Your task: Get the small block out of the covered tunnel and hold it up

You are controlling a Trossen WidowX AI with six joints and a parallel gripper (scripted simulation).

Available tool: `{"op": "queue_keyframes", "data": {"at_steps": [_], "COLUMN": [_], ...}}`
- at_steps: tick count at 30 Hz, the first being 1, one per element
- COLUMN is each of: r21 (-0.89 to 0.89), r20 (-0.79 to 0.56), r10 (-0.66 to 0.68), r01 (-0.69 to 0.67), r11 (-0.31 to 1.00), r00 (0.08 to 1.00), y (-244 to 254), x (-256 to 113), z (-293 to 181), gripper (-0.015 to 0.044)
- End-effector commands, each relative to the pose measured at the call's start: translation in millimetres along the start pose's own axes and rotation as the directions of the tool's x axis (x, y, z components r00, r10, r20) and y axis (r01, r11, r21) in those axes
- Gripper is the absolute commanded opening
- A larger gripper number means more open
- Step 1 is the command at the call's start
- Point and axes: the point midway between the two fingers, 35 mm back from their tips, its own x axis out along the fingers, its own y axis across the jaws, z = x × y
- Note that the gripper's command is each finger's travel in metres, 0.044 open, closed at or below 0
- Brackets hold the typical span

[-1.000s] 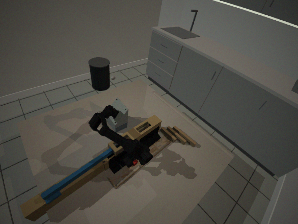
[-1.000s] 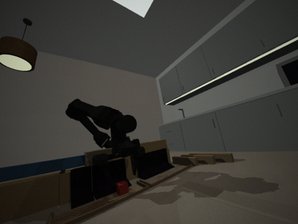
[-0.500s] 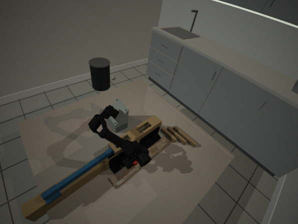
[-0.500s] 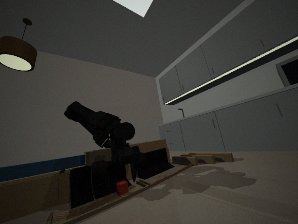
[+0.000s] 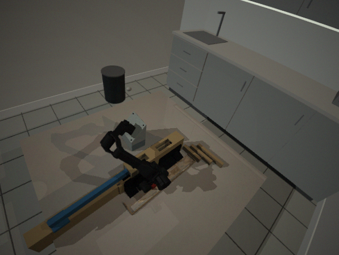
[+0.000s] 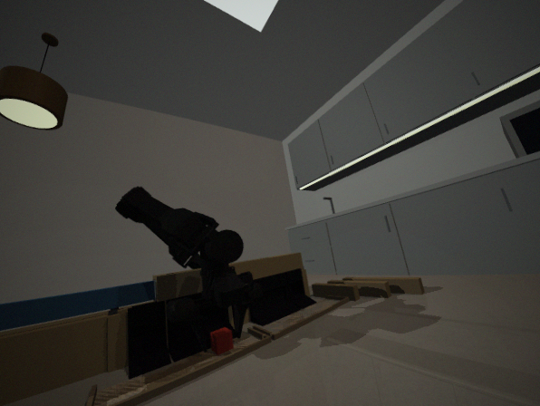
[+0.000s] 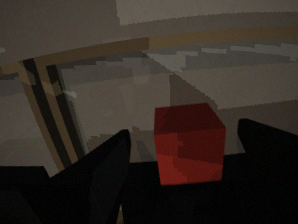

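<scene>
The small red block (image 5: pixel 153 185) (image 6: pixel 222 341) (image 7: pixel 190 155) is outside the tunnel, in the shallow tray (image 6: pixel 308 323) (image 7: pixel 215 39) along its front. My gripper (image 5: pixel 154 186) (image 6: pixel 221 341) (image 7: pixel 184 131) is open, its fingers reaching down on either side of the block. The wrist view shows a gap between the block and each fingertip. The wooden tunnel (image 5: pixel 177 139) (image 6: pixel 283 264) stands behind, with black panels on its front side. A long blue bar (image 5: pixel 91 199) (image 6: pixel 68 299) lies along a wooden channel at its left end. The arm hides part of the tunnel.
Three loose wooden rods (image 5: pixel 211 155) (image 6: pixel 390 285) lie beyond the tunnel's right end. The tray's raised lip runs close past the block. Dark and wooden strips (image 7: pixel 50 117) cross the tray left of the fingers. A pale grey box (image 5: pixel 139 139) stands behind the tunnel, beside the arm.
</scene>
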Motion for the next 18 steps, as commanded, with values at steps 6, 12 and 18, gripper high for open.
{"op": "queue_keyframes", "data": {"at_steps": [6,12,18], "r21": [0.003,0.002,0.001], "r20": [0.0,0.001,0.001], "r10": [0.0,0.001,0.007], "r01": [0.0,-0.001,-0.007], "r11": [1.0,1.0,1.0], "r00": [1.0,1.0,1.0], "y": [0,0,2], "x": [-1,-3,-24], "z": [0,1,6], "gripper": [0.0118,0.0039,0.0]}}
